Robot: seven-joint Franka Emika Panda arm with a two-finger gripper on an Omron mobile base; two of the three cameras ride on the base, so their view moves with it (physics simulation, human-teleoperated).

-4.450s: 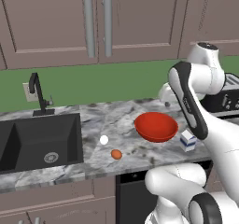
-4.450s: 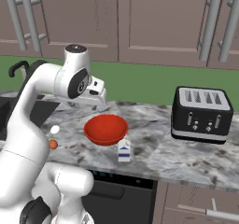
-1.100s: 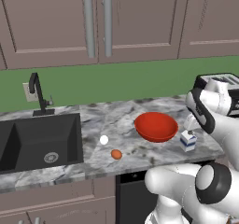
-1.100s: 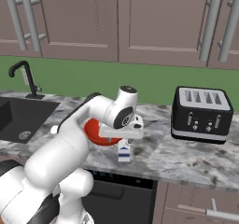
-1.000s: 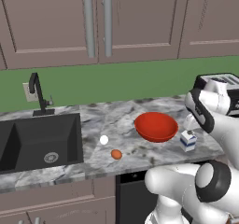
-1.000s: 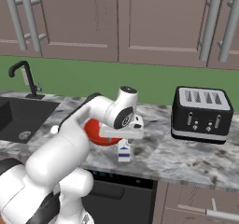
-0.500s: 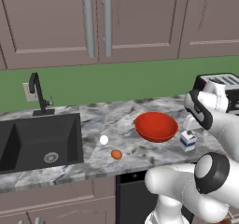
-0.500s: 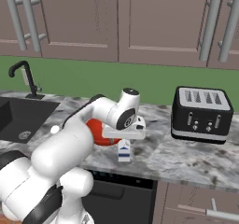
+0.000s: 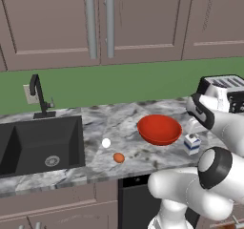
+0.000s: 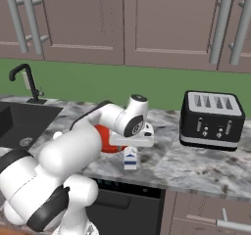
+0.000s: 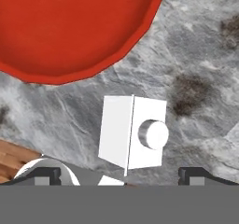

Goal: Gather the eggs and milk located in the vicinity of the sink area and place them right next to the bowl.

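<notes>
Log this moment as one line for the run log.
gripper: open, above milk | milk: upright beside bowl | eggs: white, brown on counter between sink and bowl

My hand camera crops the bowl (image 11: 70,27) at twelve o'clock; my arm hides much of the bowl in the right base view.

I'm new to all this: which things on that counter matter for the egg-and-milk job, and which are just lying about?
Part of the job: white egg, orange-brown egg, milk carton, red bowl.
Just there: sink, toaster, faucet, cabinets.
</notes>
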